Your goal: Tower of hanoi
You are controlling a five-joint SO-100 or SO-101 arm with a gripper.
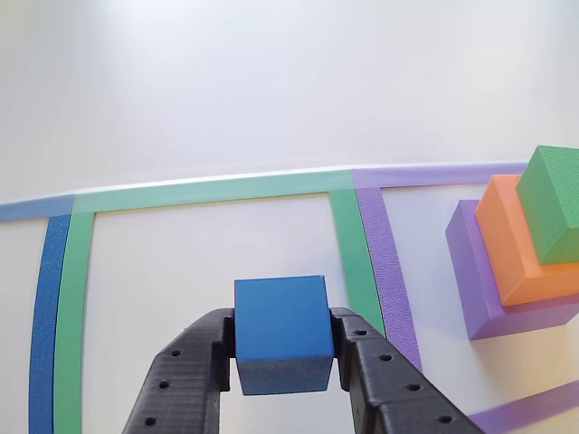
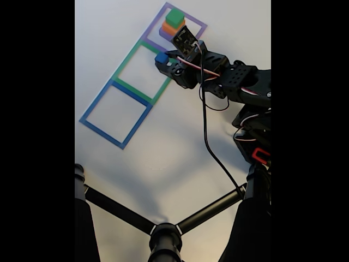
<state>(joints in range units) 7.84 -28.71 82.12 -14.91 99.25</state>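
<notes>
Matte blue cube [image 1: 281,333] clamped in black end effector [image 1: 282,348], over green tape square [image 1: 204,193]

White table [image 1: 226,81]: taped squares [image 1: 213,192], purple block [image 1: 475,280].

Black end effector [image 1: 282,348], fingers [image 1: 194,371] clamped on a small load, arm outstretched.

The small blue cube [image 1: 281,333] is matte with crisp edges, level, and pinched on its two sides by the black tool [image 1: 282,357], over the white table inside the green tape square. The other three blocks sit stacked in the purple tape square — the widest flat purple block [image 1: 477,280] at the bottom, the orange block [image 1: 511,244] on it, the green block [image 1: 554,203] on top, each set toward one corner.
</notes>
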